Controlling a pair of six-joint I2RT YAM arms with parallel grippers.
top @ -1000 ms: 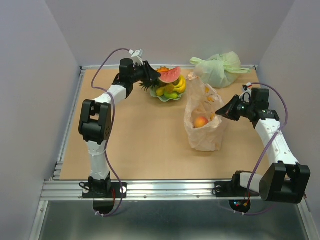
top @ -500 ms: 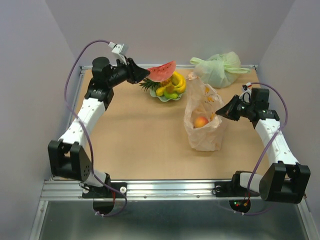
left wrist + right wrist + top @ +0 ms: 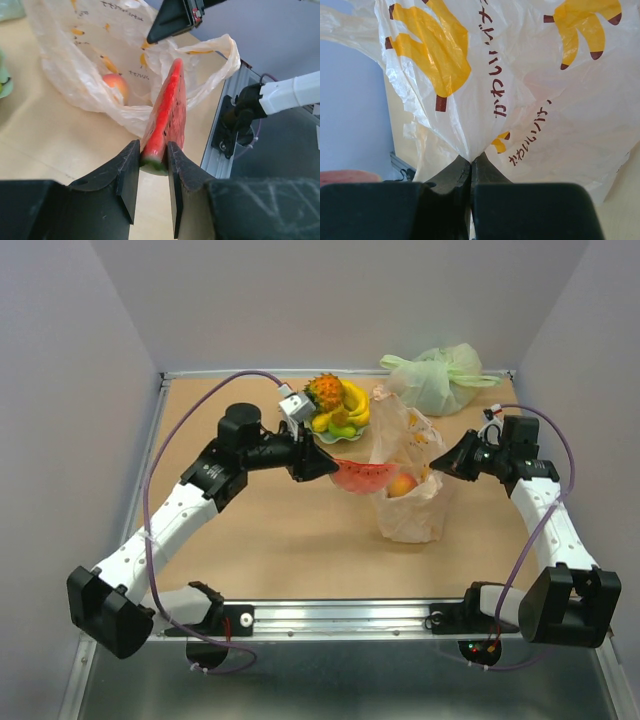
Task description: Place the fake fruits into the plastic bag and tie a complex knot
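Note:
My left gripper [image 3: 325,466] is shut on the red watermelon slice [image 3: 362,476], gripped by its green rind [image 3: 154,162], and holds it just left of the plastic bag's [image 3: 408,498] open mouth. The whitish bag [image 3: 90,60] stands upright with a peach [image 3: 402,484] inside, also visible in the left wrist view [image 3: 116,85]. My right gripper [image 3: 440,462] is shut on the bag's right edge [image 3: 470,150] and holds it up. Yellow bananas [image 3: 354,400], a spiky orange fruit [image 3: 324,392] and a small green fruit [image 3: 340,429] lie in the pale green bowl [image 3: 326,436].
A pale green knotted plastic bag [image 3: 438,376] sits at the back right by the wall. The bowl stands behind my left gripper. The table's metal front rail [image 3: 340,618] runs along the near edge.
My left arm has swung from the back left, over the bowl, forward and right with the watermelon slice to the bag's mouth. The right arm has not moved.

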